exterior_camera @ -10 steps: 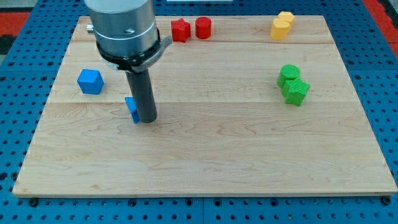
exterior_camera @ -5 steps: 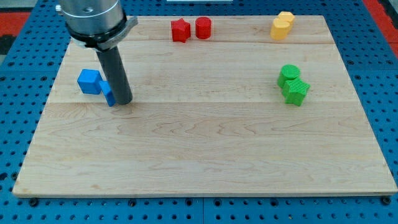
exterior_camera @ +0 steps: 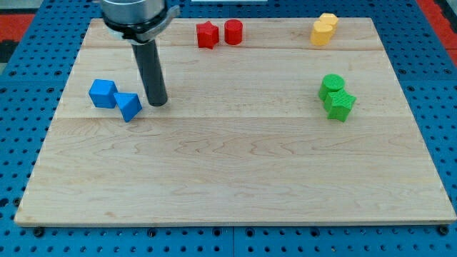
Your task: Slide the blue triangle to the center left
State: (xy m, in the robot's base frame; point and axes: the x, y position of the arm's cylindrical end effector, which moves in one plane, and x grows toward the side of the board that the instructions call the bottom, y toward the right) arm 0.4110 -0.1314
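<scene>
The blue triangle (exterior_camera: pixel 129 106) lies at the view's left, about mid-height on the wooden board (exterior_camera: pixel 235 178). It touches the right side of a blue cube (exterior_camera: pixel 103 93). My tip (exterior_camera: pixel 158 103) rests on the board just to the right of the triangle, with a small gap between them. The dark rod rises from the tip toward the view's top.
Two red blocks (exterior_camera: pixel 219 33) sit side by side at the view's top, centre. Two yellow blocks (exterior_camera: pixel 323 28) sit at the top right. Two green blocks (exterior_camera: pixel 335 96) sit together at the right, mid-height.
The tip pushed the blue triangle leftward until it met the blue cube. The tip has then backed off to the right, leaving the triangle fully visible.
</scene>
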